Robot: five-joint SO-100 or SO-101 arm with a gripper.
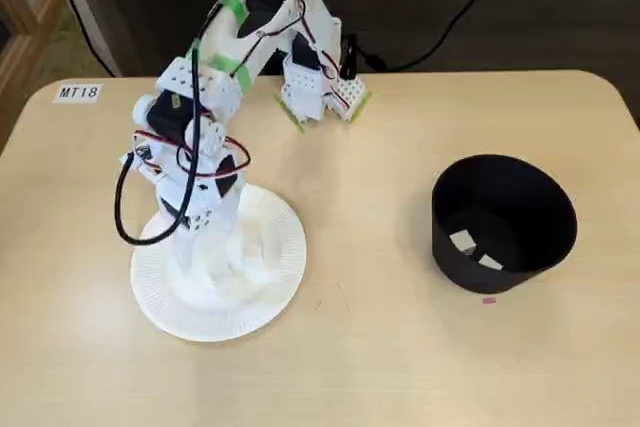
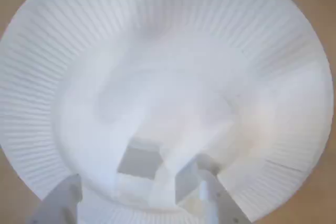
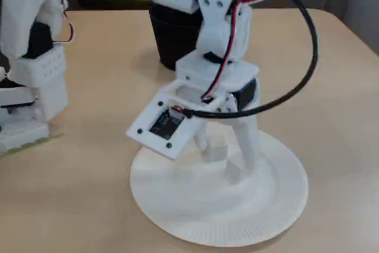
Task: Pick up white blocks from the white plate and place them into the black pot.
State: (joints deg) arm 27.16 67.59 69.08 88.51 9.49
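Wrist view | plate (image 2: 68, 66): 2 blocks (image 2: 139, 161) | pot (image 1: 520, 209): 2 | hand (image 2: 142, 203) spread, empty

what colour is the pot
Matte black, clearest in a fixed view: the pot stands right of the plate.

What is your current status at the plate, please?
Gripper down on white plate, jaws open around one white block. Black pot holds two blocks. Second white block in the way, right at one finger.
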